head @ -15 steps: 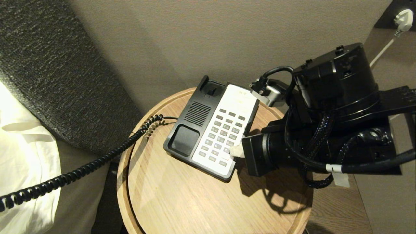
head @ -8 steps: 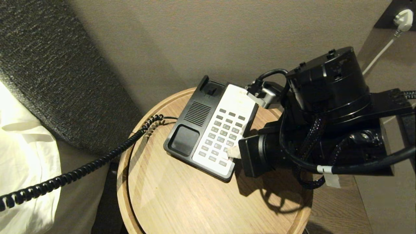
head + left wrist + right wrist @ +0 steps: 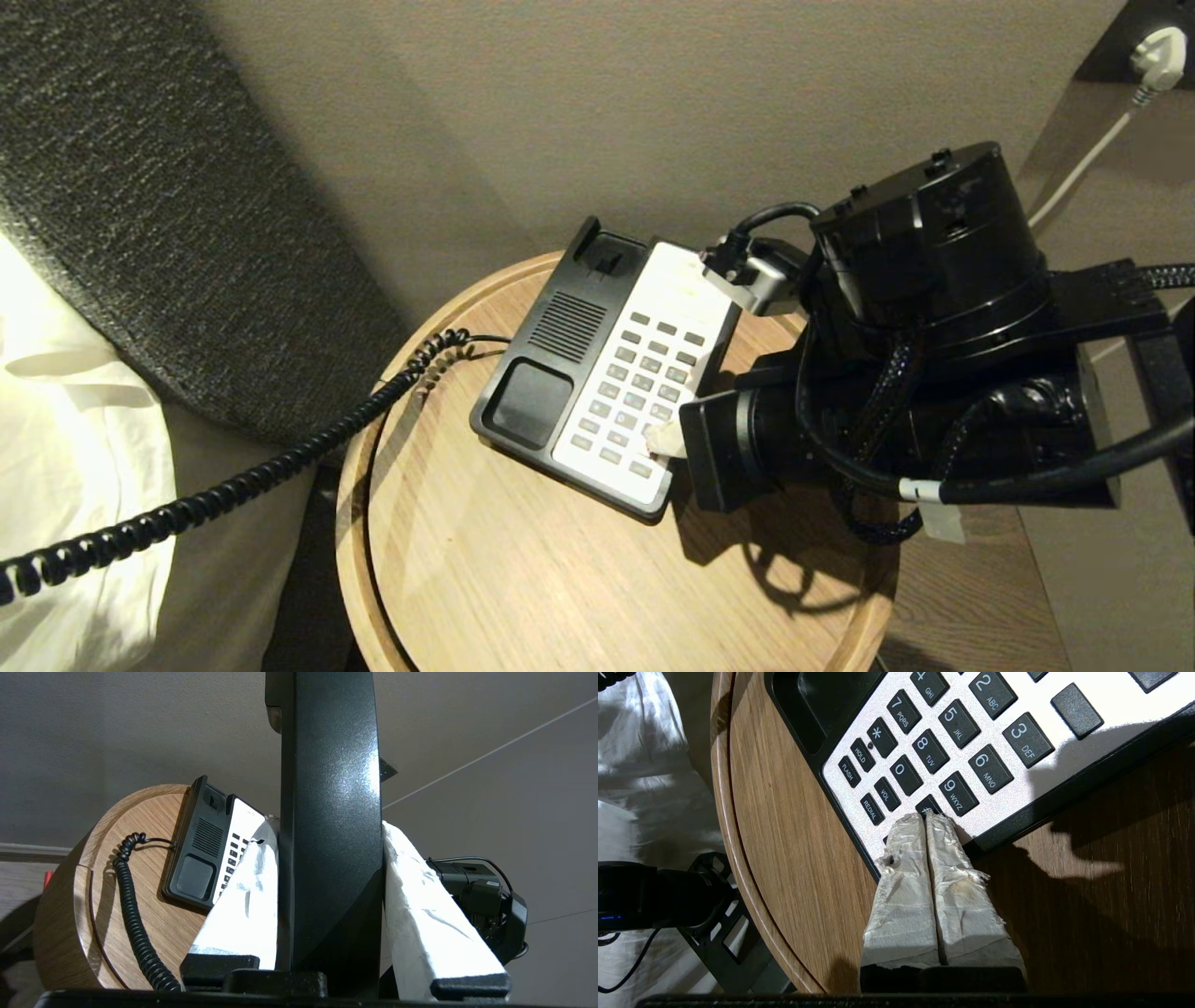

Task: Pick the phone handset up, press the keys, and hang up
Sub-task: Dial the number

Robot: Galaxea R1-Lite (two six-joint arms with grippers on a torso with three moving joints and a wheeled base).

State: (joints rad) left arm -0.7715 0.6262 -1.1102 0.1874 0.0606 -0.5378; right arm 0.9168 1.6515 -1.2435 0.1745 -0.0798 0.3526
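Observation:
The phone handset (image 3: pixel 331 835), glossy black, stands upright between the white-wrapped fingers of my left gripper (image 3: pixel 327 828), which is shut on it; both are outside the head view. Its coiled cord (image 3: pixel 280 467) runs from the phone base (image 3: pixel 560 327) off to the left. The base sits on the round wooden table (image 3: pixel 485 560) with its cradle empty. My right gripper (image 3: pixel 665 437) is shut with nothing between its fingers. In the right wrist view its tips (image 3: pixel 927 816) rest on the # key at the near corner of the keys (image 3: pixel 957 723).
A dark grey headboard (image 3: pixel 140 187) and white bed linen (image 3: pixel 75 448) lie left of the table. The wall is close behind the phone. A white plug (image 3: pixel 1158 47) and its cable hang at the upper right. The table has a raised rim (image 3: pixel 350 523).
My right arm has moved down a little, and its tips are still on the keypad. The phone base and cord have not moved.

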